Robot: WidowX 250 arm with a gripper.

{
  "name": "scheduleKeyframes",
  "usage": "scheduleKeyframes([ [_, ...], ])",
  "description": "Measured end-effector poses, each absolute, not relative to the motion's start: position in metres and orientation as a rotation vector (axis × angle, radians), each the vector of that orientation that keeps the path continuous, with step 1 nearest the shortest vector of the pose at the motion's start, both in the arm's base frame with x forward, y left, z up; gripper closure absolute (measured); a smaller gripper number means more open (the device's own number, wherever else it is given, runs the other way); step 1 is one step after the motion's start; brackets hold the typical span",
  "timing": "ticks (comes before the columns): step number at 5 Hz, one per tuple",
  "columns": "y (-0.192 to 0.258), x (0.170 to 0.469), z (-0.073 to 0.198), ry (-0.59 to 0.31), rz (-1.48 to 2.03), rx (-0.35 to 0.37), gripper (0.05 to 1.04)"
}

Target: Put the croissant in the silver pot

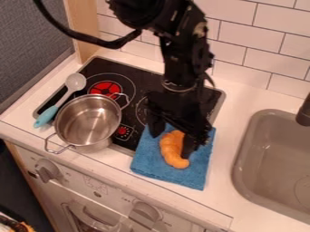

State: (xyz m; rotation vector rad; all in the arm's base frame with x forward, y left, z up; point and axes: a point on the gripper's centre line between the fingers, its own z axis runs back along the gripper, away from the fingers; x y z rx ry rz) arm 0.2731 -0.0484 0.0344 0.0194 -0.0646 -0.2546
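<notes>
Croissant (172, 151) on blue cloth (147, 166), silver pot (89, 118) to its left

We list 1 croissant, orange-brown and curved, lying on 1 blue cloth near the front edge of the worktop (242, 102), about midway along that edge. The cloth lies partly over the front right part of the black stove (144, 72).

We list 1 pincer (172, 145), black, hanging from 1 black arm (178, 68) that comes in over the back edge of the worktop. Its 2 fingers stand apart, 1 on either side of the croissant; whether they touch it, we cannot tell.

We enter 1 silver pot, upright, 2 loop handles, at the front left part of the stove. 1 handle points to the worktop's front edge, the other towards the stove's back edge.

We enter 1 spoon (60, 99), grey bowl and light blue handle, slanting across the stove's left edge beside the pot.

We note 1 red burner disc (104, 88) behind the pot, 1 grey sink (266, 154) at the worktop's right end, 1 dark tap (304, 112) at its rim, and 2 knobs (46, 171) below the front edge.
</notes>
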Motion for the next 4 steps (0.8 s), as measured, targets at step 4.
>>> scheduleKeyframes([
  [4,-0.0441,0.2787,0.0161,-0.019,-0.214,0.025,0.437],
])
